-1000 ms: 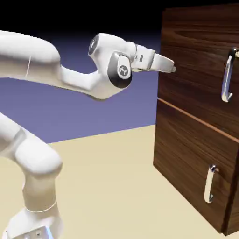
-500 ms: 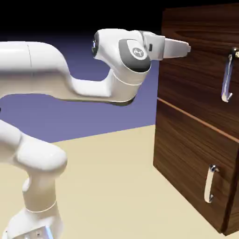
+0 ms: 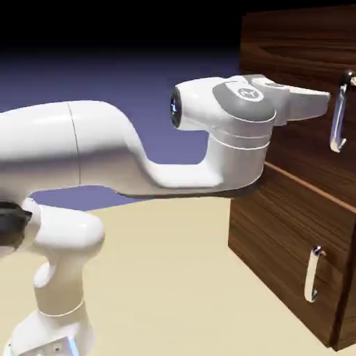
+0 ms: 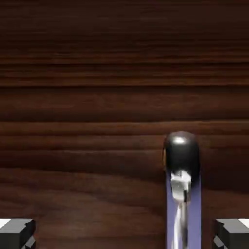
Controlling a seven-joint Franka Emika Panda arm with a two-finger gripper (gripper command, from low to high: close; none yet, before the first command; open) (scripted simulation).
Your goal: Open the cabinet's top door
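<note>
Here the white arm [image 3: 104, 149] reaches rightward, its gripper [image 3: 321, 101] level with jaws spread wide and empty, seemingly just short of the top door [image 3: 292, 62]'s chrome handle [image 3: 338, 115] on the cabinet [image 3: 278, 236].

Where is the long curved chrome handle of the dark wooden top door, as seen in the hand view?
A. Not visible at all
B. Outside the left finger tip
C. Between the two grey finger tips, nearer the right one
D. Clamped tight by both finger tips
C: in the hand view the chrome handle rises between the open gripper's grey fingertips, close to the right one, touching neither.
</note>
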